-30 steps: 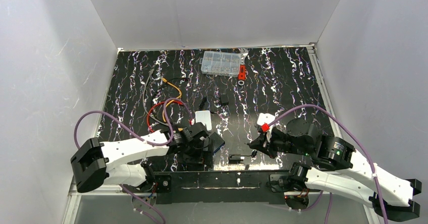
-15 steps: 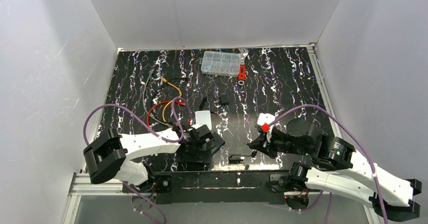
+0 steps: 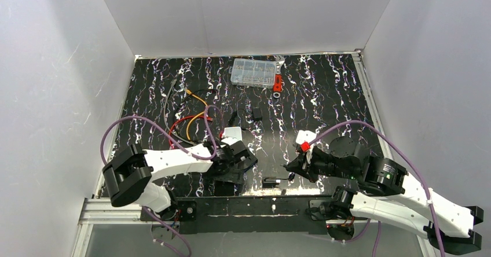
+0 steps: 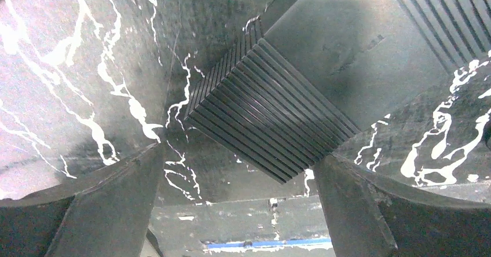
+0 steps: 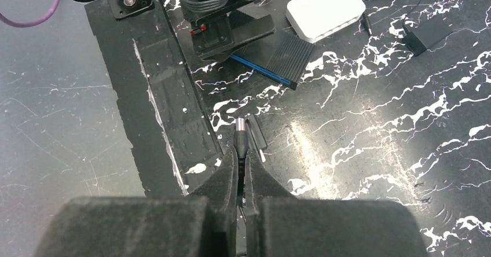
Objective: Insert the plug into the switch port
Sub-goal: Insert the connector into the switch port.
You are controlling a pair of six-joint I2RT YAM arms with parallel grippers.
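The switch (image 5: 279, 57) is a flat black ribbed box with a blue front edge; its port cannot be made out on that edge from here. My left gripper (image 4: 236, 160) stands open over the switch's ribbed corner (image 4: 272, 124), one finger on each side and neither touching it. In the top view the left gripper (image 3: 230, 169) covers most of the switch (image 3: 249, 163). My right gripper (image 5: 241, 153) is shut on a small black barrel plug (image 5: 241, 134) with a silvery tip that points toward the switch, a hand's width short of it. In the top view the right gripper (image 3: 291, 168) hovers right of the switch.
A white-grey box (image 3: 233, 133) sits just behind the switch. Orange and red wires (image 3: 186, 123) loop at the left. A small black clip (image 3: 270, 182) lies under the plug, a black adapter (image 3: 256, 114) mid-table, a clear parts case (image 3: 253, 73) at the back. The black mounting bar (image 3: 249, 207) runs along the front.
The left arm's elbow has swung to the right and its gripper has shifted slightly right and back over the switch. The right arm and the plug have not moved.
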